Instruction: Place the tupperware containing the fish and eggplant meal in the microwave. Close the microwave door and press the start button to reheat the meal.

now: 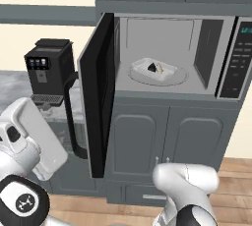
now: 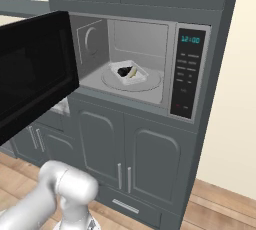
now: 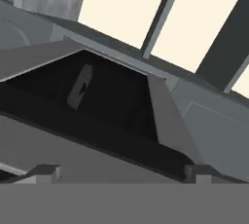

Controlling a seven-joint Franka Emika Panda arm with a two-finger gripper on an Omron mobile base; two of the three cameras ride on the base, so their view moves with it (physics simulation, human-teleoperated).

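The pincer (image 3: 116, 172) sits spread, its two tips well apart, close against the dark glass of the microwave door (image 3: 97, 101), which stands swung wide. Beyond it, inside the microwave (image 1: 167, 55), the tupperware (image 1: 153, 69) rests on the turntable, holding the fish and eggplant meal (image 1: 156, 67).

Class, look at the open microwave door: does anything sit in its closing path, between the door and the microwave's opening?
Nothing visible does. The tupperware with the fish and eggplant meal lies well inside the microwave, on the round plate. The microwave door stands swung wide open, with bare space between it and the opening.
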